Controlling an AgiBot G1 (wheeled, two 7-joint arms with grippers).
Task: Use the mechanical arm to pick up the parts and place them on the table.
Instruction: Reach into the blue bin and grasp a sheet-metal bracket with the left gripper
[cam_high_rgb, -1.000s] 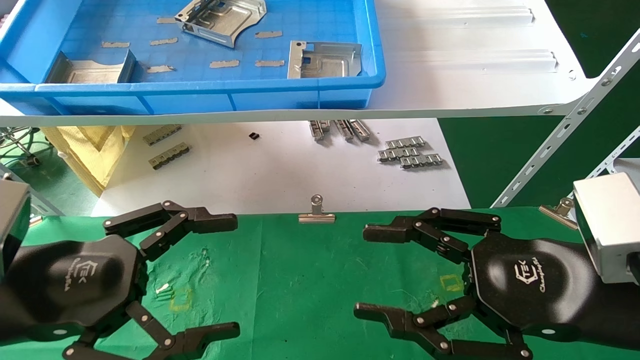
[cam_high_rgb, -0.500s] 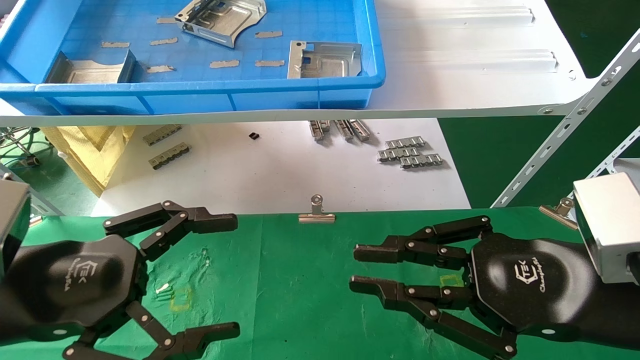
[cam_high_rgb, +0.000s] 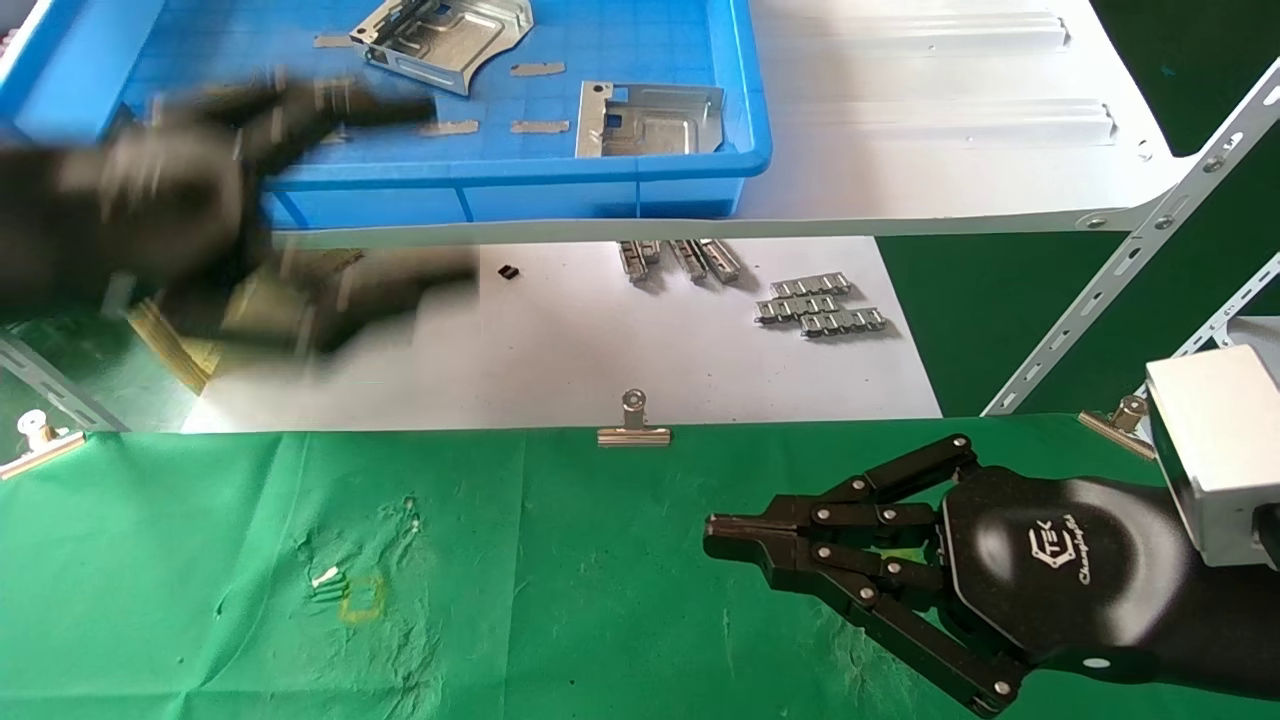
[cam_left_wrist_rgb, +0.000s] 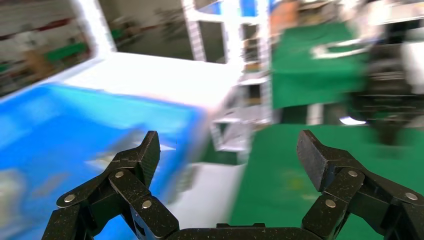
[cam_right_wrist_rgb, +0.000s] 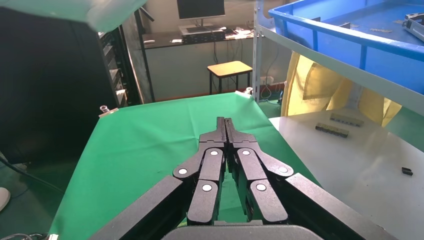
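Observation:
Two silver parts lie in the blue tray (cam_high_rgb: 700, 170) on the white shelf: one at the back (cam_high_rgb: 445, 40) and one at the front right (cam_high_rgb: 645, 120). My left gripper (cam_high_rgb: 440, 190) is blurred and open; it hangs empty in front of the tray's front left corner and hides what lies there. In the left wrist view the left gripper (cam_left_wrist_rgb: 227, 150) is open between the tray (cam_left_wrist_rgb: 75, 130) and the green table (cam_left_wrist_rgb: 310, 165). My right gripper (cam_high_rgb: 712, 528) is shut and empty, high over the green table (cam_high_rgb: 560, 580) at the right. Its closed tips also show in the right wrist view (cam_right_wrist_rgb: 224, 120).
The white shelf board (cam_high_rgb: 950, 120) overhangs a white surface holding grey connector strips (cam_high_rgb: 820, 305). Binder clips (cam_high_rgb: 633, 425) edge the green cloth. A slanted shelf brace (cam_high_rgb: 1130, 270) stands at the right. Yellow cloth (cam_high_rgb: 190, 350) hangs at the left.
My left gripper has risen from the green table up to the blue tray's front, still open. My right gripper has closed its fingers and stayed in place.

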